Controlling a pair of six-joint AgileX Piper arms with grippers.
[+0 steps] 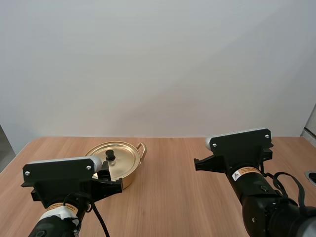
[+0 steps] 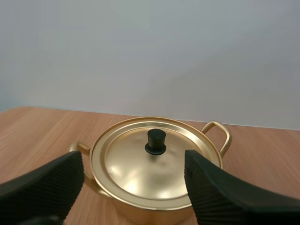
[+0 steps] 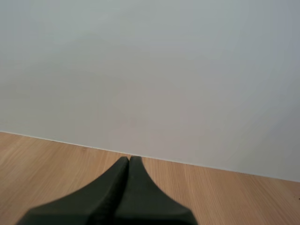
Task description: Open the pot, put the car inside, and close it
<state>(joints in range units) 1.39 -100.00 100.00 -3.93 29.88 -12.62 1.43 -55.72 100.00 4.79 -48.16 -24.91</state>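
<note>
A golden pot [image 1: 129,165] with two loop handles stands on the left half of the table, its lid [image 2: 140,164] on and a black knob [image 2: 156,141] at the lid's middle. My left gripper [image 2: 133,161] is open just in front of the pot. Its ribbed fingers [image 2: 51,180] stand wide apart on either side of the near rim, with nothing between them. In the high view the left arm [image 1: 64,185] sits right in front of the pot. My right gripper [image 3: 128,160] is shut into one dark wedge over bare wood. It sits off to the right [image 1: 198,164], well apart from the pot.
The wooden table [image 1: 168,197] ends at a pale wall behind. Bare wood lies between the pot and the right arm. A small dark object [image 1: 312,177] sits at the table's far right edge.
</note>
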